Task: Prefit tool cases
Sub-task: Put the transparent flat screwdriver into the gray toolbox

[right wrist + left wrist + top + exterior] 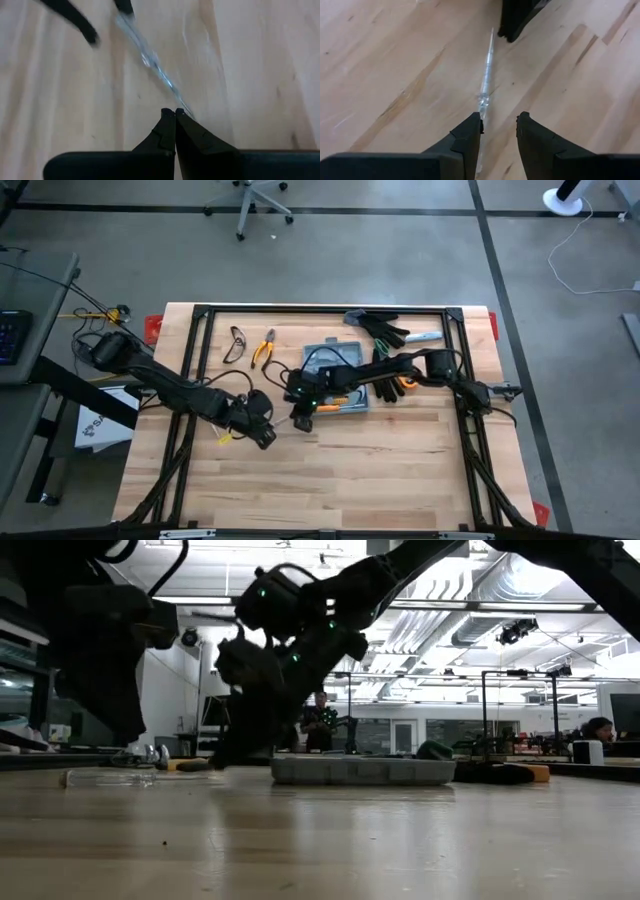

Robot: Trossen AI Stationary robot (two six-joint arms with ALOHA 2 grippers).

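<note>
— Any writing to read?
— None that I can make out; nothing legible on the tool case [335, 370] or on the arms.
— Where is the case, and how does it lie?
— Flat on the tabletop [380, 470], toward the far middle. In the high view its long axis looks to run left-right; the right arm crosses over it, so I cannot tell which edge carries the latch. Black work gloves [380, 328] lie to its right, orange-handled pliers [263, 348] and safety glasses [236, 343] to its left.
— The right arm?
— Stretched leftward across the case, its right pincer [175, 114] low over bare wood just left of the case's near corner. Fingers pressed together, nothing visibly between them; a thin clear rod [150, 62] lies just ahead of the tips.
— And the left?
— Reaching in from the left edge, the left pincer [499, 122] angled down near the right one, parted a little, empty, the clear rod beside one finger.
</note>
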